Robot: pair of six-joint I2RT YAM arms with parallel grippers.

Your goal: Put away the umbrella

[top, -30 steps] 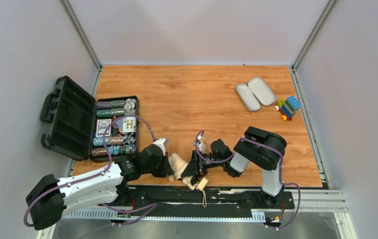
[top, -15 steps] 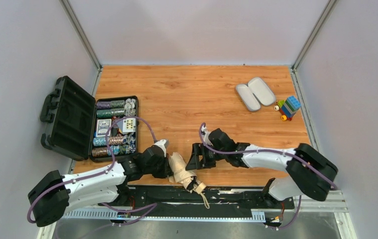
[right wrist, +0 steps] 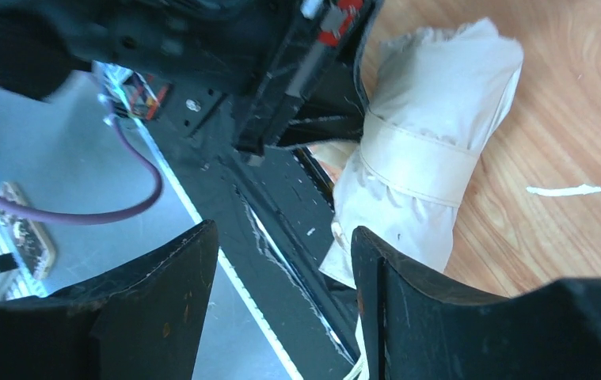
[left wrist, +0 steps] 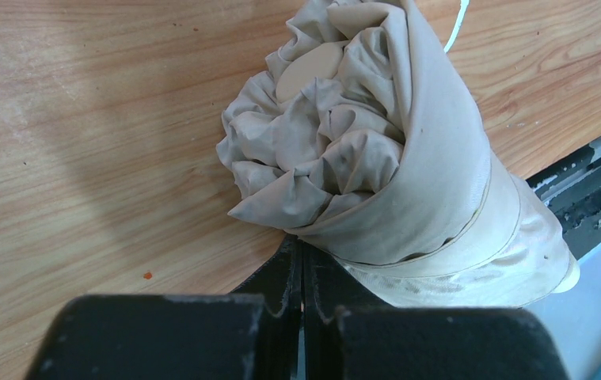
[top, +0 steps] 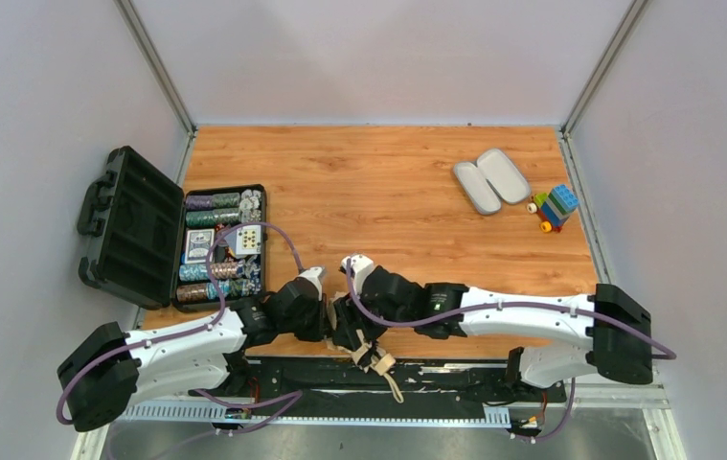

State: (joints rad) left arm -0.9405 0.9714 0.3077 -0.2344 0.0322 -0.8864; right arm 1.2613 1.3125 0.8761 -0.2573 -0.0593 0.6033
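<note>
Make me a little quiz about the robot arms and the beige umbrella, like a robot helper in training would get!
1. True or false: the left gripper has its jaws wide open.
2. Where on the table does the umbrella lie? A) at its near edge, B) at its far edge, C) in its middle.
3. Fill in: the right gripper has its jaws ____.
Key: 1 false; 2 A; 3 open.
</note>
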